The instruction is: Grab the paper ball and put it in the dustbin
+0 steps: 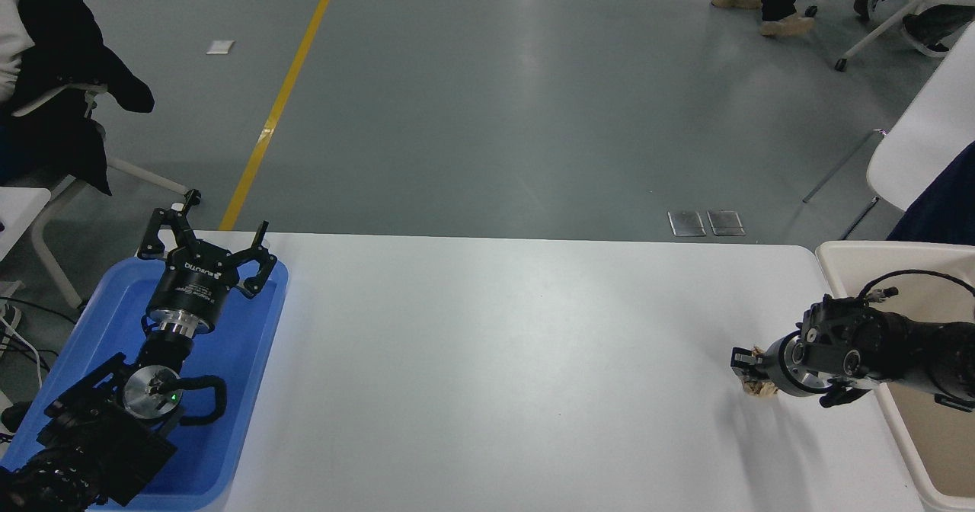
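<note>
Fingers (743, 363) of the right arm, reaching leftward, pinch the paper ball (759, 387).

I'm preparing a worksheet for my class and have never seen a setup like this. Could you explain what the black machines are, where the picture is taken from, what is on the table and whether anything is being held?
This is a single picture from a camera high on a robot, looking down over its white table. The black machines are the robot's two arms. The left hand is parked with its fingers spread above a shallow blue tray at the table's left edge. The right hand reaches in from the right and is closed on a small tan paper ball, low over the table. Just behind that arm, off the table's right edge, stands a cream dustbin. Beyond the table you see grey floor, chairs and part of a person's legs.
</note>
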Robot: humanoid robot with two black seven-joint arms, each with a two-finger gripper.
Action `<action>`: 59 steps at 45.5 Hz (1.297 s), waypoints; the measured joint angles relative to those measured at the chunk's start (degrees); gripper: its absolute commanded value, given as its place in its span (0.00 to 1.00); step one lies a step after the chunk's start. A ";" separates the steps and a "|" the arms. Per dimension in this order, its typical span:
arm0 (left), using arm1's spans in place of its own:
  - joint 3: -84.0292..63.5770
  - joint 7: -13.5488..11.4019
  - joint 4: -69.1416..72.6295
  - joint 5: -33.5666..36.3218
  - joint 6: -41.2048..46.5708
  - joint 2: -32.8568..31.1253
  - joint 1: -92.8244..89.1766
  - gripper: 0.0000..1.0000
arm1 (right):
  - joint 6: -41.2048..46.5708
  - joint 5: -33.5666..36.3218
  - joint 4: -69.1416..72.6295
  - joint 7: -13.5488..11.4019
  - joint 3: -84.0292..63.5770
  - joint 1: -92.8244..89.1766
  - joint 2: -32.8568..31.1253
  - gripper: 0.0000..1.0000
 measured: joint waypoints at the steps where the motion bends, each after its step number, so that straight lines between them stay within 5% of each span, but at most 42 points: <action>1: 0.00 0.00 0.00 0.00 0.00 0.00 0.00 1.00 | 0.03 0.02 0.27 0.00 0.02 0.08 -0.15 0.00; 28: 0.00 0.00 -0.03 0.00 0.00 0.00 0.00 1.00 | 1.56 -0.29 34.68 0.68 -11.72 25.35 -8.73 0.00; 46: 0.00 0.00 -0.04 -0.01 0.00 0.00 0.00 1.00 | 23.44 3.14 47.67 1.07 -17.02 51.67 -10.17 0.00; 59: 0.00 0.00 -0.03 -0.01 0.00 0.00 0.00 1.00 | 31.49 6.85 49.32 1.17 -20.83 66.91 -11.17 0.00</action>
